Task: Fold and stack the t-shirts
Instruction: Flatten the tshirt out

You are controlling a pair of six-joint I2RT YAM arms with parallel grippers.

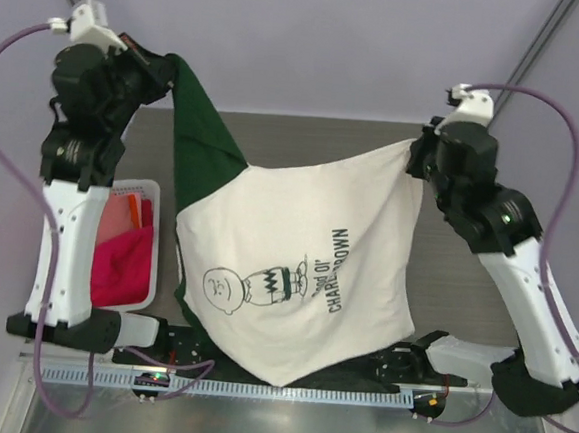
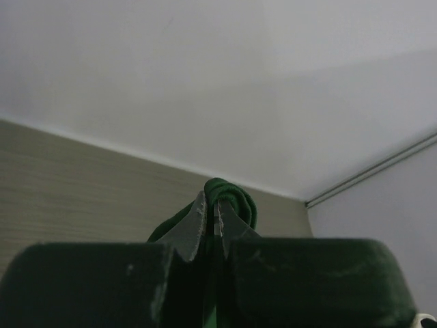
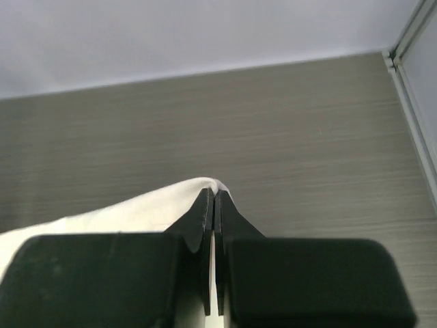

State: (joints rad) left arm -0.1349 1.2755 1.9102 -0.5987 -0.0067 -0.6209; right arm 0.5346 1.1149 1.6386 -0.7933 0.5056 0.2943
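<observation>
A cream t-shirt (image 1: pixel 305 278) with a black cartoon print and lettering hangs stretched in the air between both arms, with dark green fabric (image 1: pixel 200 144) along its left side. My left gripper (image 1: pixel 166 69) is raised at the back left, shut on the green fabric (image 2: pixel 232 198). In the left wrist view the left gripper (image 2: pixel 209 205) pinches a green fold. My right gripper (image 1: pixel 418 146) at the back right is shut on the cream corner. The right wrist view shows the right gripper (image 3: pixel 214 198) clamped on the cream edge (image 3: pixel 136 212). Magenta and salmon-pink t-shirts (image 1: pixel 126 254) lie in the basket.
A white lattice basket (image 1: pixel 129 186) sits at the left beside the left arm. The grey wood-grain table (image 1: pixel 306 138) runs under the hanging shirt. The shirt's lower tip hangs near the front rail (image 1: pixel 256 386) between the arm bases.
</observation>
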